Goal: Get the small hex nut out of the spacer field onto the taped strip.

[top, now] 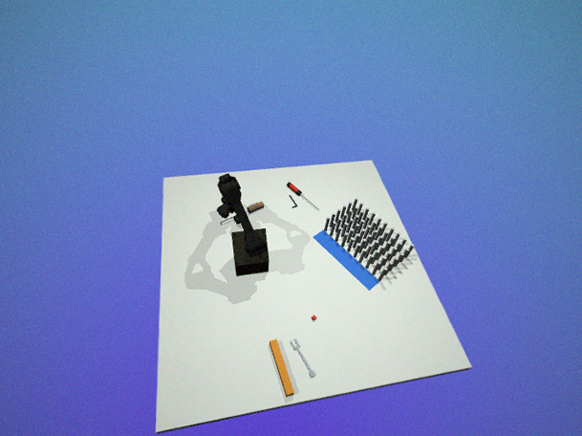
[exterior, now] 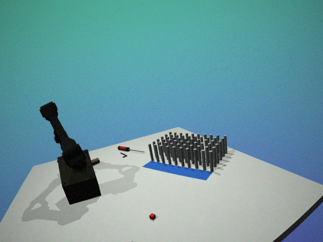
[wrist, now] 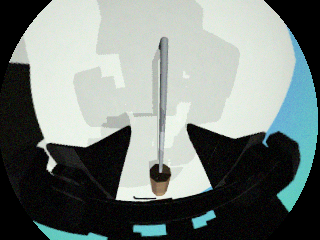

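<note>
Nut not visible, presumably deep among the spacers (top: pixel 382 272) (exterior: pixel 187 157), off the strip (top: pixel 346 261) (exterior: pixel 179 171). The tool (top: pixel 230 214) (wrist: pixel 159 127) gapes wide, holding nothing. Best centre it over the hook's handle (top: pixel 255 206) (exterior: pixel 95 161) (wrist: pixel 160 186), descend straight, then grip squarely against twisting. No readable writing or brands.

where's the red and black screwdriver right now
In the top view, the screwdriver lies near the table's far edge, beside the small black hex key, left of the spacers.
</note>
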`<state>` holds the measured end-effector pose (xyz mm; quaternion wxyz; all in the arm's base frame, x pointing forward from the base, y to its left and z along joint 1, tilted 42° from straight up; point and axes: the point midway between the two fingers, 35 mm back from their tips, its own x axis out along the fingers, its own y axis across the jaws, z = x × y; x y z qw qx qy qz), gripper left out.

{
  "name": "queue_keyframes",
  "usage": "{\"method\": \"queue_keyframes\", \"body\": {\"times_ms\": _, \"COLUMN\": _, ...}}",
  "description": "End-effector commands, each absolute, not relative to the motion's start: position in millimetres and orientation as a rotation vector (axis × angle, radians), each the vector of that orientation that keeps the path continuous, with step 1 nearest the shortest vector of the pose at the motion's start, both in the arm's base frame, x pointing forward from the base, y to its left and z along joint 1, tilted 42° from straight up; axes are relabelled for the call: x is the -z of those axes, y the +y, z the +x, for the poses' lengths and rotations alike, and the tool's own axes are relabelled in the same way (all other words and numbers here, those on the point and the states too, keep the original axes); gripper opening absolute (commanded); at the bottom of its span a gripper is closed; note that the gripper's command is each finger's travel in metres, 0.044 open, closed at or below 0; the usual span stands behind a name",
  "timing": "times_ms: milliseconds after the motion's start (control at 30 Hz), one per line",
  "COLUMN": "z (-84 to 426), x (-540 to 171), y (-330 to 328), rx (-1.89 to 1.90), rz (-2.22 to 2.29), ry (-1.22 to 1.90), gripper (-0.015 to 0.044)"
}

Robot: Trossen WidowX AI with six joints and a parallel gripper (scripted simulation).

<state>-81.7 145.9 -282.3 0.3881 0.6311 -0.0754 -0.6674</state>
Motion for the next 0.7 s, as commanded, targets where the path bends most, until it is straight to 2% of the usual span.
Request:
{"method": "queue_keyframes", "body": {"times_ms": 0, "z": -82, "x": 280, "y": 148, "rx": 1.698, "rz": 1.606, "ry": -0.192, "gripper": 0.0440}}
{"method": "queue_keyframes", "body": {"times_ms": 167, "z": -84, "x": 231, "y": 190, "rx": 1.697, "rz": 1.608, "ry": -0.191, "gripper": 0.0440}}
{"method": "queue_keyframes", "body": {"times_ms": 667, "z": -84, "x": 229, "y": 192, "rx": 1.697, "rz": 1.608, "ry": -0.191, "gripper": 0.0440}}
